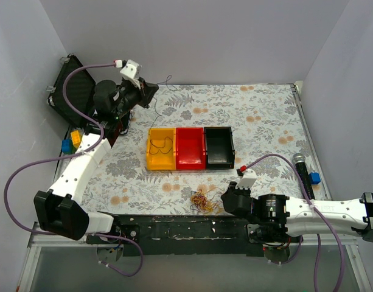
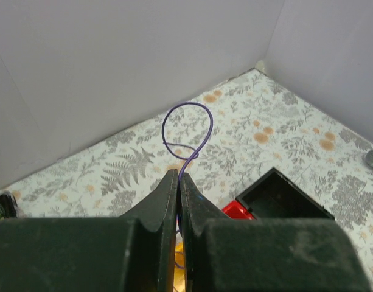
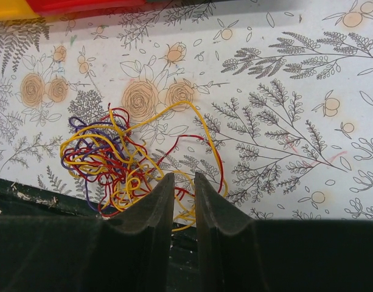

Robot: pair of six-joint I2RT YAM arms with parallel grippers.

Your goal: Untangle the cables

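The tangle of yellow, red and purple cables (image 1: 203,201) lies on the floral cloth near the front edge; it shows in the right wrist view (image 3: 119,161). My right gripper (image 1: 226,198) (image 3: 184,179) sits just right of it, jaws a narrow gap apart, with yellow and red strands running under and between the fingertips. My left gripper (image 1: 151,91) (image 2: 179,177) is raised at the back left, shut on one purple cable (image 2: 186,131), which loops out beyond the fingertips and hangs below (image 1: 154,108). A thin cable lies in the yellow bin (image 1: 160,149).
Yellow, red (image 1: 190,148) and black (image 1: 219,147) bins stand side by side mid-table. A black case (image 1: 67,88) leans at the back left, with blue and yellow blocks (image 1: 70,143) below it. A microphone (image 1: 303,170) and blue block (image 1: 314,177) lie at the right edge.
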